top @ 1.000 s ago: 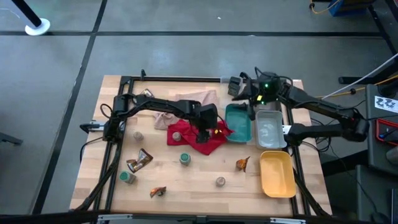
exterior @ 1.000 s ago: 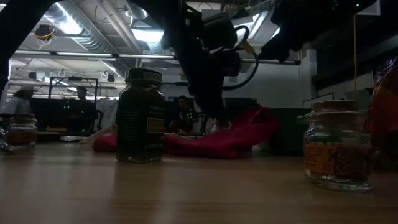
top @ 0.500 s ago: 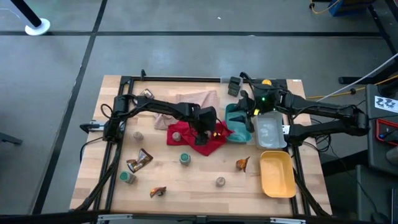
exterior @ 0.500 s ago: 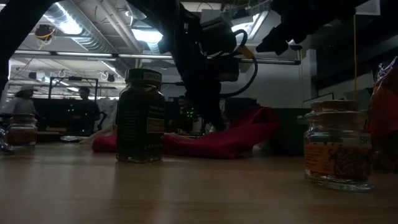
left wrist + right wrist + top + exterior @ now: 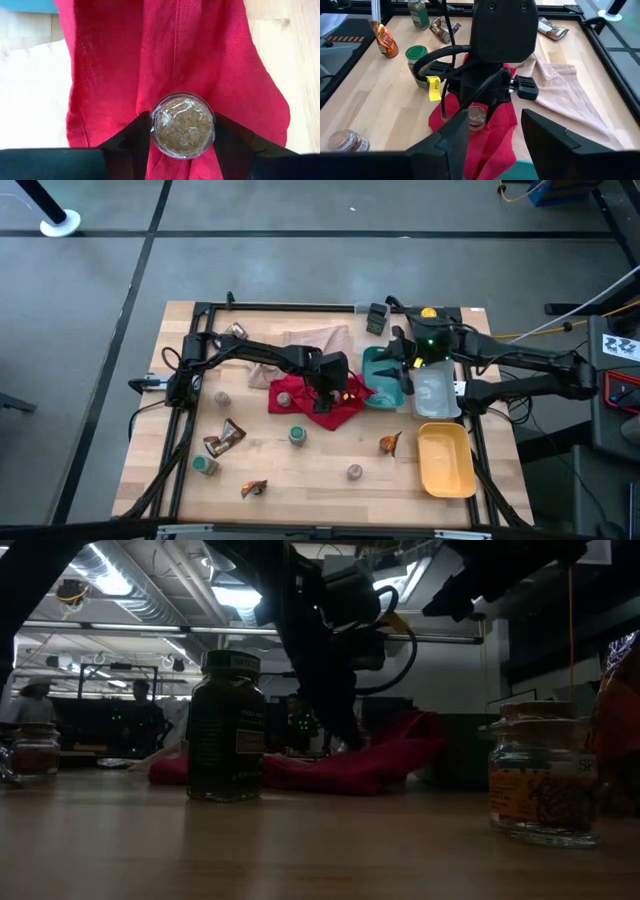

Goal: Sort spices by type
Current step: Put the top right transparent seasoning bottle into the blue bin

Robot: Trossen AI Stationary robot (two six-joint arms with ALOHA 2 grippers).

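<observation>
My left gripper [image 5: 330,388] stands over the red cloth [image 5: 298,396] at mid-table, shut on a small round glass jar [image 5: 183,125] of brown spice. The jar also shows in the right wrist view [image 5: 476,118]. My right gripper [image 5: 495,145] hangs open and empty in the air over the teal tray [image 5: 382,380]. Other jars [image 5: 297,436] [image 5: 205,465] [image 5: 354,471] [image 5: 221,397] stand on the bare wood. Crinkly sachets [image 5: 226,437] [image 5: 254,488] [image 5: 389,443] [image 5: 236,331] are on it too. My left gripper pinches the jar's round wall [image 5: 156,134] between its two fingers [image 5: 131,140], one on each side. The fingers come slanting down from the table's left. The jar stands upright with its base [image 5: 476,128] on the red cloth.
A clear tray [image 5: 436,392] and a yellow tray [image 5: 446,462] lie in a row with the teal one along the right side. A beige cloth [image 5: 318,340] lies behind the red one. A black frame [image 5: 190,430] borders the table.
My right gripper has swung from the table's far edge toward the near edge and now hangs over the teal tray, with its fingers still apart.
</observation>
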